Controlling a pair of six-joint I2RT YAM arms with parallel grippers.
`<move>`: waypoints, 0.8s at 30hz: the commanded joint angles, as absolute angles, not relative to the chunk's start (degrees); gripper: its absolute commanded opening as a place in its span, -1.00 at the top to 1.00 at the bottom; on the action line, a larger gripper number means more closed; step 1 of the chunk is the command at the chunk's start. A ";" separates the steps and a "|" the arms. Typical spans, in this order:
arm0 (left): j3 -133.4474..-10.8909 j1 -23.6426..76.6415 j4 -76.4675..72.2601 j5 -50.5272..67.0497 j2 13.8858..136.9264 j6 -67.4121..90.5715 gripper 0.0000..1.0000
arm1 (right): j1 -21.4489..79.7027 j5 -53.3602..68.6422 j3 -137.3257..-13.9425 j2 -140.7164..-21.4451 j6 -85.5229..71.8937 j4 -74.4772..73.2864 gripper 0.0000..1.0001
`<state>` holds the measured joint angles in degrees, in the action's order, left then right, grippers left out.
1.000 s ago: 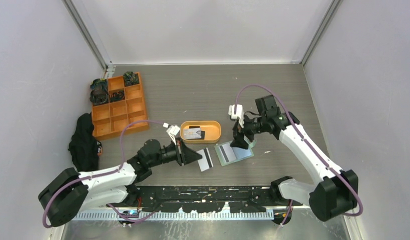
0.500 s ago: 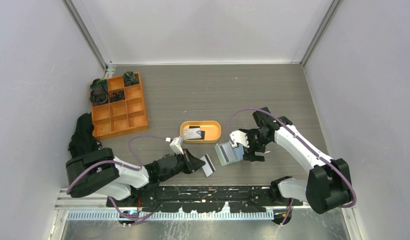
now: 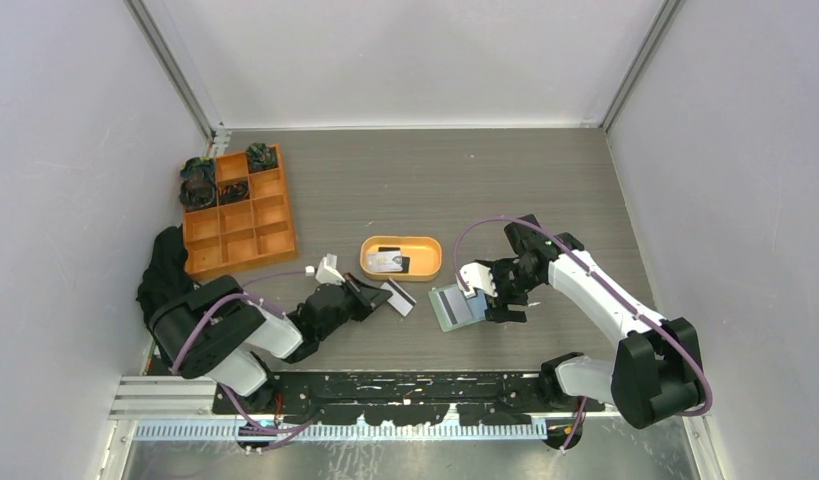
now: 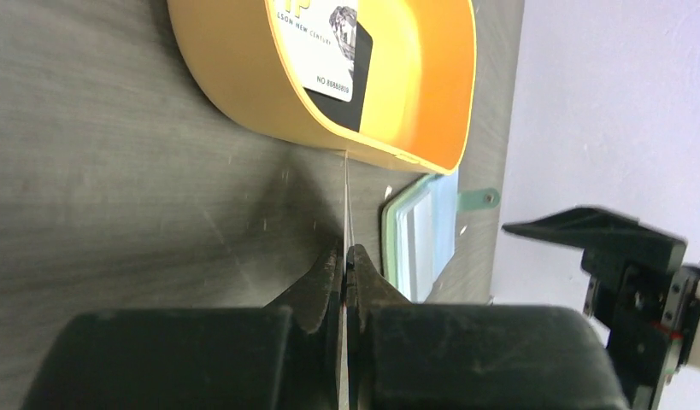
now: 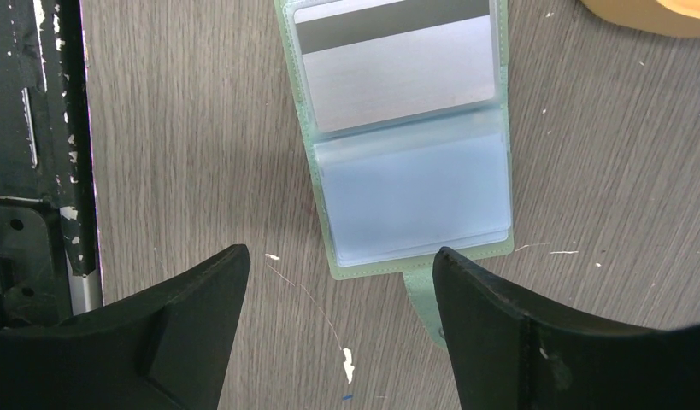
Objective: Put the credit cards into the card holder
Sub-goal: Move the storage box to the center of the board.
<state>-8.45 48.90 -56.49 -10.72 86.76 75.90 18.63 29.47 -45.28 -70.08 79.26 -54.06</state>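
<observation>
Holding what, seen from above? (Desk)

Left end effector [image 3: 381,293], clamped on a card [image 3: 398,298], has brought it down low over the table [image 3: 545,190] beside the holder [image 3: 457,307] and back toward the tray [image 3: 400,278]. Right end effector [image 3: 482,297], a second ago raised over the holder, now sits low at its right end, jaws apart. (Photographer)

And the left wrist? (Desk)

Fingers [image 4: 316,282] pinched together on the card, seen edge-on as a thin line reaching toward the tray's wall. Tray cards [image 4: 316,51] lie inside. The holder lies open beyond, to the right. (Photographer)

The right wrist? (Desk)

Holder spread flat on the table, just ahead of wide-set fingers [image 5: 184,307] that touch nothing. A striped card [image 5: 389,77] fills the far pocket; the near pocket [image 5: 414,196] looks empty. (Photographer)

Meaning? (Desk)

By my reading, the card is held and ready to carry across, and the right arm is placed to steady the holder. Insertion has not begun, and the tray cards remain to be moved. (Photographer)
</observation>
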 commanded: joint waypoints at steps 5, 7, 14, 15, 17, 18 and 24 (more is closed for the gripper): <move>-18.23 38.73 -58.75 -1.68 93.09 76.54 1.00 | 18.54 31.31 -46.24 -68.34 80.70 -54.79 -0.66; -21.83 36.59 -59.69 1.72 96.60 76.26 1.00 | 18.50 30.85 -46.38 -68.44 79.93 -54.35 -0.65; -30.16 33.17 -69.11 13.14 109.27 77.94 1.00 | 16.87 27.44 -48.57 -70.81 78.93 -57.10 -0.69; -29.75 33.15 -69.59 14.01 109.79 77.86 1.00 | 16.23 27.43 -48.64 -70.61 80.50 -58.15 -0.71; -27.64 33.20 -71.09 14.70 109.46 77.38 1.00 | 15.26 27.10 -48.33 -70.05 83.05 -59.44 -0.76; -26.32 33.16 -71.83 14.82 108.88 77.02 1.00 | 15.05 27.07 -48.12 -69.95 83.79 -59.69 -0.77; -18.45 34.92 -72.38 15.30 102.01 74.62 1.00 | 15.02 25.41 -48.85 -76.61 81.23 -56.89 -0.78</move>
